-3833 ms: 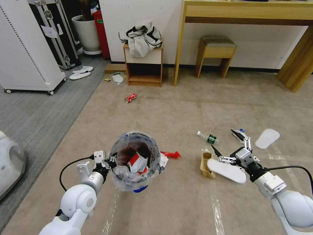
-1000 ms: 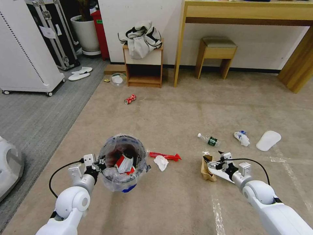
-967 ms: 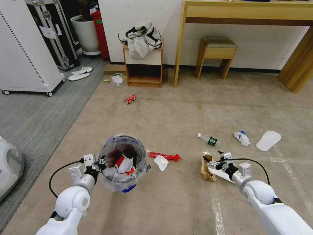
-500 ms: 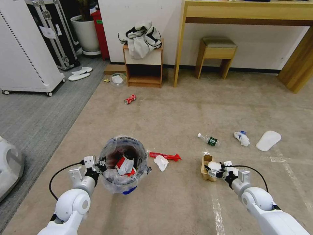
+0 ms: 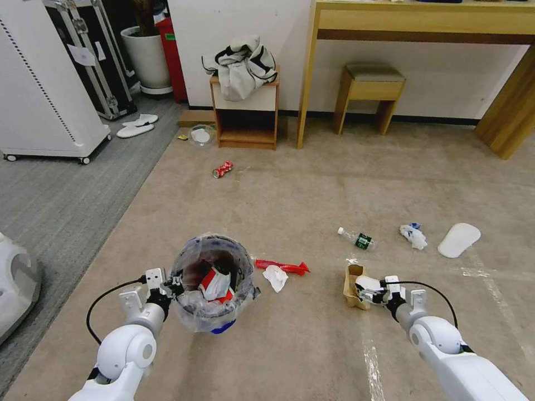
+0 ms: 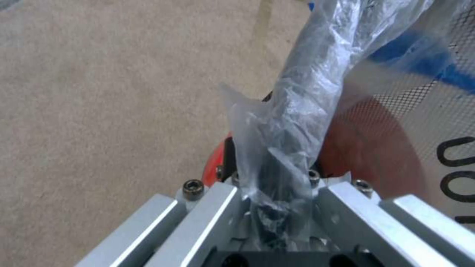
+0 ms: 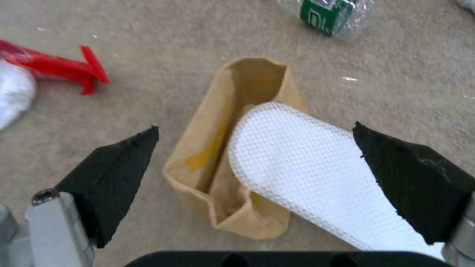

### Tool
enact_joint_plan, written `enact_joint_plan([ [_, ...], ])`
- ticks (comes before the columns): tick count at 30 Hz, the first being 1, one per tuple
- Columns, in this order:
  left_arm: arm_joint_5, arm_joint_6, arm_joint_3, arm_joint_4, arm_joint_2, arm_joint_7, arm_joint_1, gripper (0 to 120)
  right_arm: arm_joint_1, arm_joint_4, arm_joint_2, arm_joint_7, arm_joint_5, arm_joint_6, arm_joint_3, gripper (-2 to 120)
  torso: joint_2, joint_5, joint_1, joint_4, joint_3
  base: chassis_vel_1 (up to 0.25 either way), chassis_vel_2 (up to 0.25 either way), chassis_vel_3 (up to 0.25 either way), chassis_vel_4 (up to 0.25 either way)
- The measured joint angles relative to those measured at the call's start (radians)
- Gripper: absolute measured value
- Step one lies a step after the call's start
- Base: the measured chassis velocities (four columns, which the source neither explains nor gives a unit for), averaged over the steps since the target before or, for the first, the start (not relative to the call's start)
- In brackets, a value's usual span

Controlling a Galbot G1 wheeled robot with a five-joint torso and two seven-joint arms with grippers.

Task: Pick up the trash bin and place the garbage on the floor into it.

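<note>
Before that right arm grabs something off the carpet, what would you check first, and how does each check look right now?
1. Left end effector clamped on trash bin rim: ok.
2. Bin mouth facing up: ok.
3. Right end effector open: ok.
4. White slipper between its fingers: ok.
5. Slipper free of brown carton: not ok, its tip lies over the carton.
6. Fingers touching slipper: cannot tell.

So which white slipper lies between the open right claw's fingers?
The slipper leaning on the brown carton; another slipper lies farther right.
</note>
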Motion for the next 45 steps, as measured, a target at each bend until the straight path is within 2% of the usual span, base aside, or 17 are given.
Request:
enact_joint_plan([
  [5, -0.002, 0.0, 0.0, 0.0, 0.0, 0.0, -0.003, 1, 0.022, -0.033, 0.007, 0.014, -0.029, -0.001, -0.009, 100, 0.0, 0.0001, 0.0, 0.0, 0.0, 0.0, 0.0, 0.0, 0.0],
  [7, -0.002, 0.0, 0.0, 0.003, -0.001, -0.001, -0.004, 1, 0.035, -0.052, 0.006, 0.012, -0.115, -0.003, -0.009, 100, 0.0, 0.0001, 0.0, 0.0001, 0.0, 0.0, 0.0, 0.0, 0.0],
  [9, -0.002, 0.0, 0.0, 0.005, -0.003, -0.001, -0.004, 1, 0.035, -0.054, 0.003, 0.004, -0.148, -0.002, -0.007, 100, 0.0, 0.0001, 0.0, 0.0001, 0.0, 0.0, 0.0, 0.0, 0.0],
  [11, -0.001, 0.0, 0.0, 0.008, -0.006, -0.001, -0.006, 1, 0.034, -0.054, -0.011, -0.016, -0.253, 0.0, 0.001, 100, 0.0, 0.0, 0.0, 0.0001, 0.0, 0.0, 0.0, 0.0, 0.0],
  [12, -0.001, 0.0, 0.0, 0.008, -0.006, -0.001, -0.006, 1, 0.034, -0.054, -0.011, -0.016, -0.253, 0.0, 0.001, 100, 0.0, 0.0, 0.0, 0.0001, 0.0, 0.0, 0.0, 0.0, 0.0],
  [14, 0.001, 0.0, -0.001, 0.012, -0.013, -0.002, -0.009, 1, 0.018, -0.043, -0.035, -0.044, -0.369, 0.003, 0.018, 100, 0.0, 0.0001, 0.0, -0.0001, 0.0, 0.0, 0.0, 0.0, 0.0],
  [16, 0.002, -0.001, -0.001, 0.012, -0.016, -0.002, -0.01, 1, 0.007, -0.032, -0.053, -0.058, -0.398, 0.003, 0.026, 100, 0.0, 0.0, 0.0, -0.0001, 0.0, 0.0, 0.0, 0.0, 0.0],
  [28, 0.003, -0.005, -0.005, 0.014, -0.018, -0.001, -0.006, 1, -0.049, 0.009, -0.077, -0.113, -0.537, 0.033, 0.049, 100, 0.0, -0.0001, 0.0, 0.0, 0.0, 0.0, 0.0, 0.0, 0.0],
  [45, 0.008, -0.015, -0.011, 0.011, -0.023, 0.007, 0.011, 1, -0.037, -0.05, -0.068, -0.122, -0.603, 0.046, 0.008, 100, 0.0, 0.0, 0.0, -0.0001, 0.0, 0.0, 0.0, 0.0, 0.0],
])
